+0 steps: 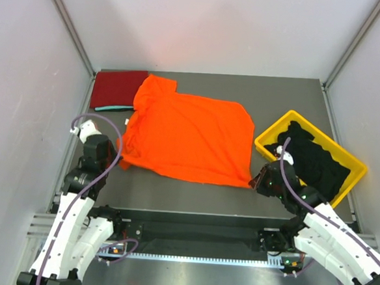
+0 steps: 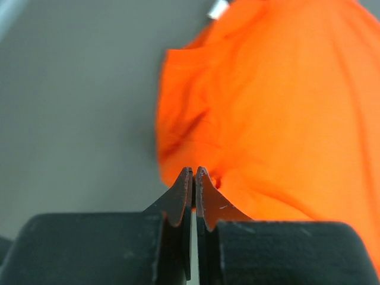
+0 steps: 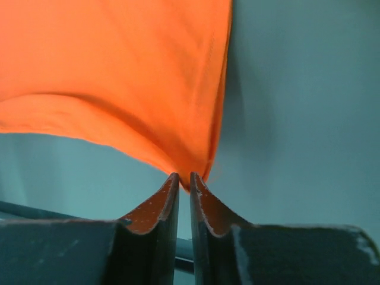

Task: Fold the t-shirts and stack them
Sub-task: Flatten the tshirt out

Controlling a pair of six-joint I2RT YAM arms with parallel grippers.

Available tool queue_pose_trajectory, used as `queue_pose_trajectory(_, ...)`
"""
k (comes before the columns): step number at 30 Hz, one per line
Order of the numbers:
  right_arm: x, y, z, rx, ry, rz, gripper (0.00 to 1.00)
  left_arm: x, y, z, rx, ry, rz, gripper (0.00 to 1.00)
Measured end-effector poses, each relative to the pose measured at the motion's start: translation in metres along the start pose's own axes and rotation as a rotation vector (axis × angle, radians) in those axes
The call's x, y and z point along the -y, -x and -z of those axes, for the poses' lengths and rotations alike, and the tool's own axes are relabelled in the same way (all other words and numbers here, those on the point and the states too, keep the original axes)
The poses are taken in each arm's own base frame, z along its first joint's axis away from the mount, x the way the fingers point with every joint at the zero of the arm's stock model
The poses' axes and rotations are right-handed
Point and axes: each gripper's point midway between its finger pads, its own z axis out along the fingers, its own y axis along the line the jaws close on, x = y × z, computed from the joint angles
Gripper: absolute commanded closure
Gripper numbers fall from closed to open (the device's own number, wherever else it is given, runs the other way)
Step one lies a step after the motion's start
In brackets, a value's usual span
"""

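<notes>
A bright orange t-shirt (image 1: pixel 190 137) lies spread across the middle of the table. My left gripper (image 1: pixel 118 158) is shut on its near left corner; the left wrist view shows orange cloth (image 2: pixel 279 113) pinched at the fingertips (image 2: pixel 194 173). My right gripper (image 1: pixel 256 181) is shut on its near right corner, with the cloth (image 3: pixel 119 71) rising from the tips (image 3: pixel 184 177) in the right wrist view. A folded dark red t-shirt (image 1: pixel 117 88) lies at the far left with a teal edge (image 1: pixel 113 108) under it. Black t-shirts (image 1: pixel 314 161) fill the bin.
A yellow plastic bin (image 1: pixel 267 136) stands at the right side of the table, just behind my right gripper. White walls close the table on the left, right and back. A metal rail (image 1: pixel 195 257) runs along the near edge.
</notes>
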Motion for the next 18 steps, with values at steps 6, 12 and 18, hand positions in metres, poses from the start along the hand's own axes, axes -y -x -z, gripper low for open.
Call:
queue_pose_trajectory(6, 0.011, -0.001, 0.003, -0.065, -0.133, -0.024, 0.63, 0.009, -0.015, 0.003, -0.073, -0.039, 0.061, 0.84)
queue_pose_trajectory(12, 0.000, 0.013, -0.001, -0.058, -0.153, -0.022, 0.62, -0.002, -0.002, 0.007, -0.082, 0.084, 0.081, 0.26)
queue_pose_trajectory(18, -0.013, 0.014, -0.016, -0.091, -0.128, -0.015, 0.62, 0.031, 0.054, 0.005, 0.051, -0.015, 0.011, 0.30)
